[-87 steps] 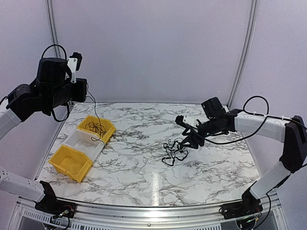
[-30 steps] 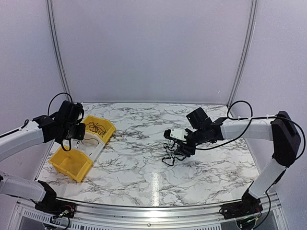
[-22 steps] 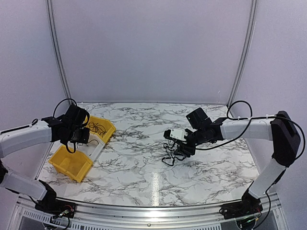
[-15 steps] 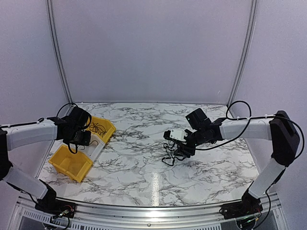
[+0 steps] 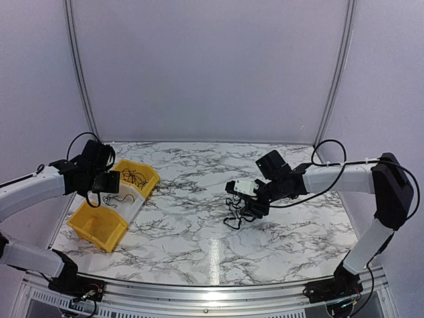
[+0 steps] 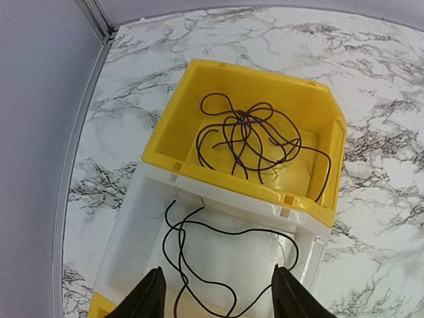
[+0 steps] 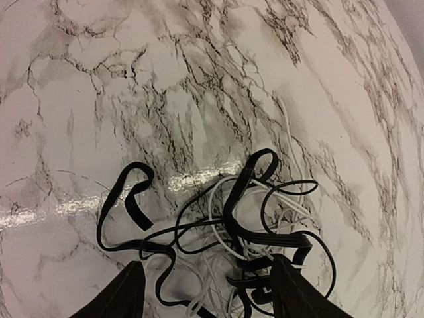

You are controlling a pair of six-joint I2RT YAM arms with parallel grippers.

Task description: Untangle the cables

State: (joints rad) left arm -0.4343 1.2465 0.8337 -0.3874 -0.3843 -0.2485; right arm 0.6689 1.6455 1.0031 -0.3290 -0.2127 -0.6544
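Observation:
A tangled clump of black and white cables (image 5: 237, 213) lies mid-table. My right gripper (image 5: 248, 204) hangs just over it, open; in the right wrist view the clump (image 7: 252, 225) spreads between and beyond that gripper's (image 7: 213, 291) two fingers, and nothing is pinched. One loose black cable (image 6: 212, 245) lies in the white bin (image 6: 132, 218), directly below my open left gripper (image 6: 220, 301), whose fingers are apart and empty. Another black cable (image 6: 248, 136) sits coiled in the far yellow bin (image 6: 225, 73).
Three bins stand in a row at the left: the far yellow bin (image 5: 151, 173), the white bin (image 5: 132, 211) and a near yellow bin (image 5: 96, 226). The left wall post and table edge run close behind them. Thick black arm cables loop off both arms.
My left gripper has opened and the black cable it carried now lies in the white bin. The left arm has come down toward the bins. The right arm has come down slightly toward the clump.

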